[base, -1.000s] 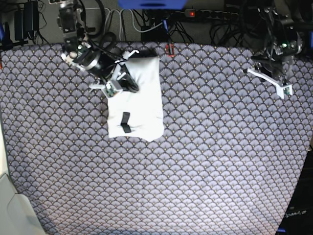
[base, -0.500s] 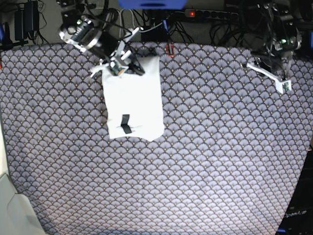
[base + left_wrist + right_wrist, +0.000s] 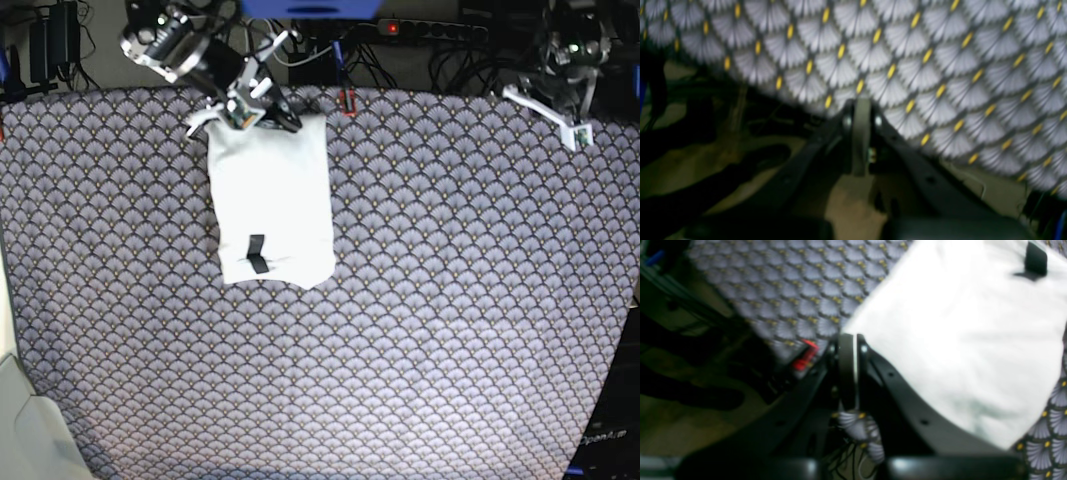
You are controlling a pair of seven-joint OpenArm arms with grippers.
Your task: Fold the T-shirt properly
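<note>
Right hand (image 3: 283,113) closed, over T-shirt (image 3: 272,200) far edge.

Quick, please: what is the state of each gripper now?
Left gripper: closed, holding nothing.
Right gripper: closed, holding nothing, beside the far edge of the folded T-shirt.

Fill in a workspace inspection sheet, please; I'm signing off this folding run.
Surface: table cloth with grey fan-scale pattern and yellow dots, lying flat.
Job's things: white cotton T-shirt, folded into a rectangle, plain side up, small black tag near its front edge.
Clutter: nothing seen.
Grippers: right gripper shut, empty, at the shirt's far edge; left gripper shut, empty, at the far corner.
Cables: black cable tangle behind the table.
Surroundings: power strip with red light.
</note>
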